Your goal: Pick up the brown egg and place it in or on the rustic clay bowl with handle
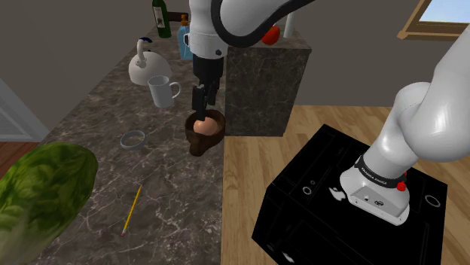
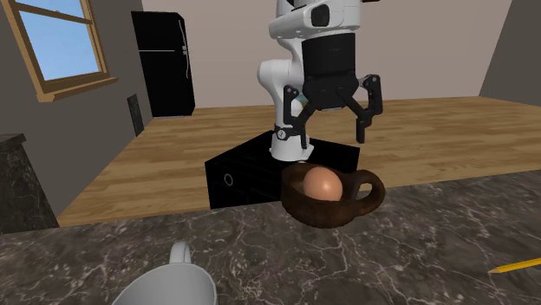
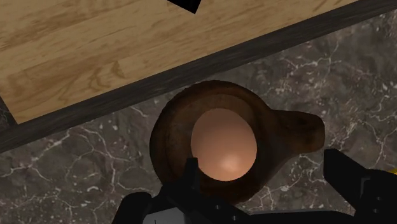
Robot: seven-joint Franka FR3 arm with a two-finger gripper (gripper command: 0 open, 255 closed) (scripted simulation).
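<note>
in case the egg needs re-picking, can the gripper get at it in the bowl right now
Probably yes. The gripper hangs open just above the egg, which sits exposed in the brown bowl; nothing lies between them, though the rim may crowd a grasp.

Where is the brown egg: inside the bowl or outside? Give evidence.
Inside. The egg sits within the bowl; the open claw hangs above, not touching.

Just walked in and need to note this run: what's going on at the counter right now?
The white arm's black gripper hangs open above a brown bowl with a handle, which sits near the edge of the dark veined counter. The brown egg lies inside the bowl, and the fingers stand apart, not touching it. The egg looks placed, so the arm probably only needs to pull away.
</note>
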